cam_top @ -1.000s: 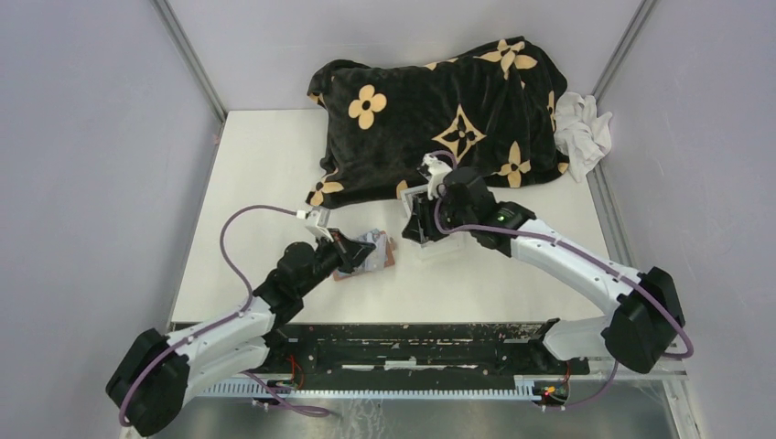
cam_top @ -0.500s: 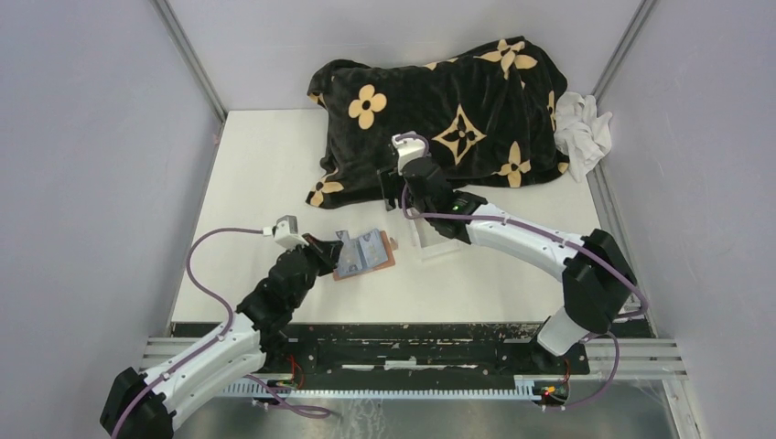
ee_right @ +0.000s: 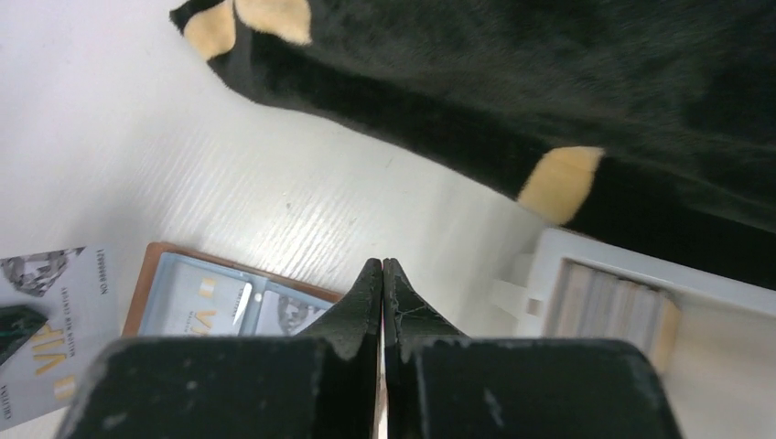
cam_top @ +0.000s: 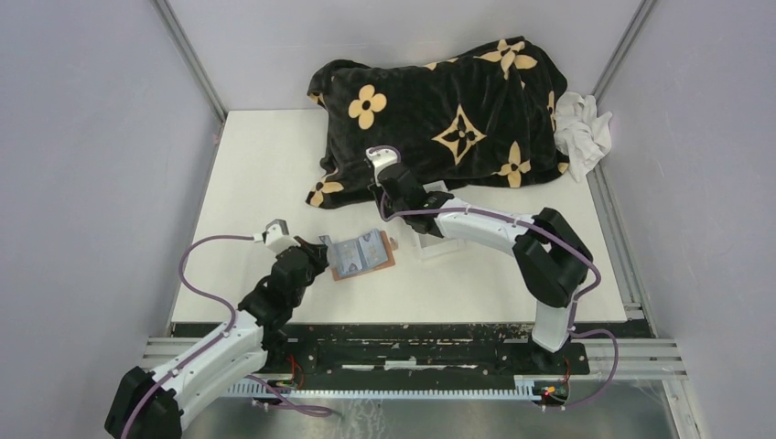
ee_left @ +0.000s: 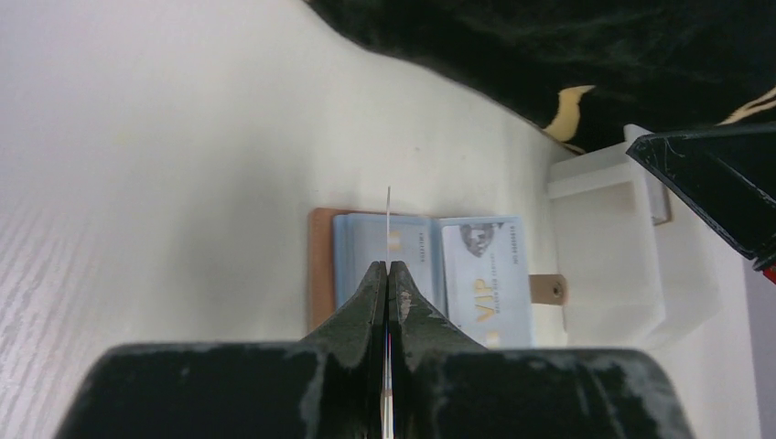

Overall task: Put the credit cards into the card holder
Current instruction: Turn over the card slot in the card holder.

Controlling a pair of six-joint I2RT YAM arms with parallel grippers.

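Just left of the open card holder point(ee_left: 318, 274), left gripper point(ee_left: 388, 267) pinches one credit card point(ee_left: 388, 215) edge-on. Holder lies flat, pale blue cards point(ee_left: 476, 274) in its pockets. Beyond its far right corner, right gripper point(ee_right: 382, 263) fingers pressed together, nothing seen between. Clear tray point(ee_right: 631, 271) right of holder.

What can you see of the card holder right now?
The card holder lies open and flat on the white table, tan-brown leather by its look. Two pale blue cards fill its inner face side by side. A small brown strap tab sticks out toward the plastic tray.
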